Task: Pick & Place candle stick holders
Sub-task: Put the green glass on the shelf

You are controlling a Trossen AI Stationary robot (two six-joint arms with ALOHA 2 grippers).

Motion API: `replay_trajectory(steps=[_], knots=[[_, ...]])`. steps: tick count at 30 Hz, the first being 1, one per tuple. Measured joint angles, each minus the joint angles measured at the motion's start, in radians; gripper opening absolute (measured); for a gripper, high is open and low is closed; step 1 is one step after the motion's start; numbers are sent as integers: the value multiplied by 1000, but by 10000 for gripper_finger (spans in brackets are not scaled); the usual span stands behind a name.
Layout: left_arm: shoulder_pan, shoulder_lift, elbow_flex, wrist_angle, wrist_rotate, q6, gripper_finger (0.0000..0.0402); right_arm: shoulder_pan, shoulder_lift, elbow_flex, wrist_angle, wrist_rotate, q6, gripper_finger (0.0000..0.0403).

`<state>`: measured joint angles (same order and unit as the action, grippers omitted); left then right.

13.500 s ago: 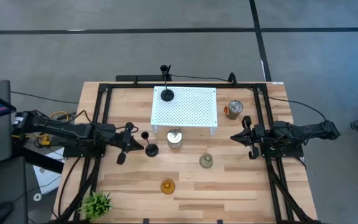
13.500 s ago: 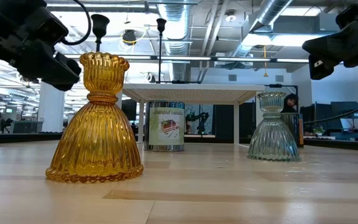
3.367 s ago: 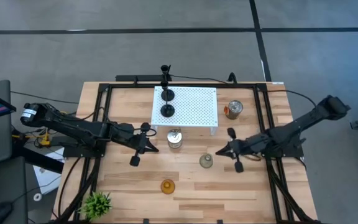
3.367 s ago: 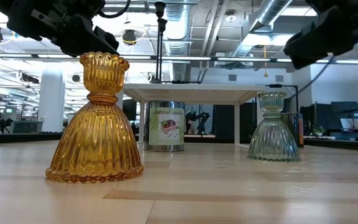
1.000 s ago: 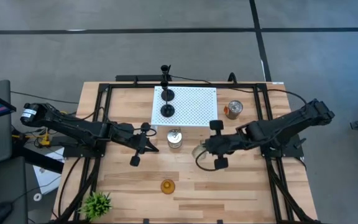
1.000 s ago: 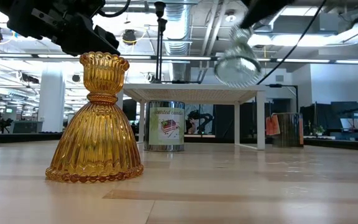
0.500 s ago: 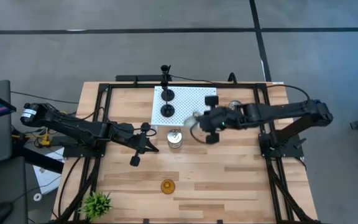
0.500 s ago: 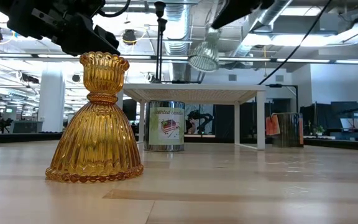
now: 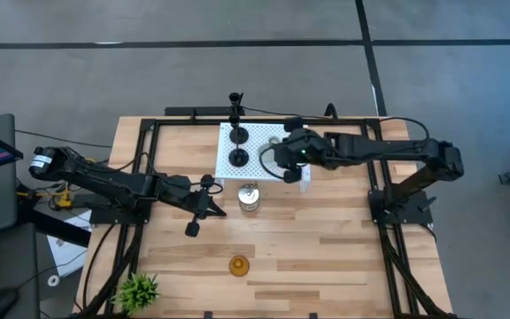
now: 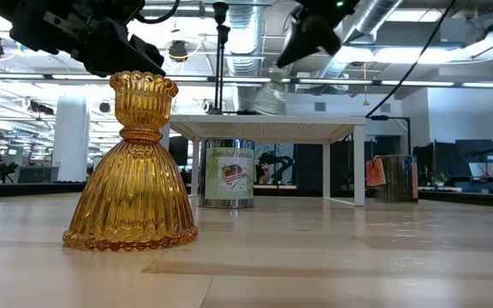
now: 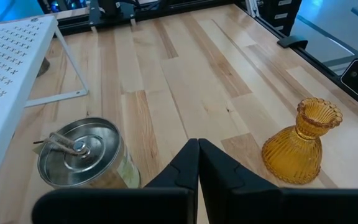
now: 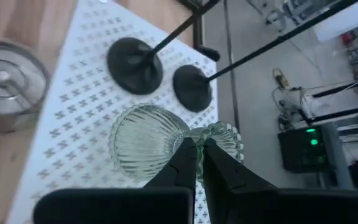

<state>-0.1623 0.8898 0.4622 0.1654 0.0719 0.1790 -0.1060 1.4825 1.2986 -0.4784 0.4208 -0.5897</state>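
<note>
Two black candle stick holders (image 9: pixel 237 135) (image 9: pixel 237 158) stand on their disc bases on the white perforated shelf (image 9: pixel 277 133); they also show in the right wrist view (image 12: pixel 134 65) (image 12: pixel 191 84). My right gripper (image 9: pixel 280 159) is shut on the pale-green glass holder (image 12: pixel 145 140) over the shelf's right half. The amber glass holder (image 9: pixel 238 264) stands on its wide base near the table's front, and shows in the low view (image 10: pixel 133 171). My left gripper (image 9: pixel 204 206) hangs shut and empty left of the tin, as the left wrist view (image 11: pixel 197 149) shows. My right gripper pinches the green holder at its narrow neck (image 12: pixel 194 138), between the wide ribbed base and the cup top (image 12: pixel 227 138), with its two fingers. The fingers come slanting from the table's right. The holder is roughly upright, base down, above the shelf; whether it touches the shelf I cannot tell.
A round tin (image 9: pixel 250 198) with a metal lid stands in front of the shelf, close to my left gripper (image 11: pixel 79 155). A small green plant (image 9: pixel 137 288) stands at the front left corner. Black frame rails (image 9: pixel 144 168) run along both table sides.
My right gripper has carried the pale-green holder up and toward the table's far edge, from the bare table right of the tin to a place over the white shelf. The holder is roughly upright in the hold and lifted clear of the table.
</note>
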Motion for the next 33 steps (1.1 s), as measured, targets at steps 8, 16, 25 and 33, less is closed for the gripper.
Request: replay_trajectory(steps=[8,16,25,33], knots=[[5,0,0,0,0,0,10,-62,83,12,56,63,-43,0],[7,0,0,0,0,0,10,-81,189,105,37,106,-61,0],[7,0,0,0,0,0,10,-86,226,165,-19,119,-64,0],[7,0,0,0,0,0,10,-87,215,165,-68,118,-47,0]])
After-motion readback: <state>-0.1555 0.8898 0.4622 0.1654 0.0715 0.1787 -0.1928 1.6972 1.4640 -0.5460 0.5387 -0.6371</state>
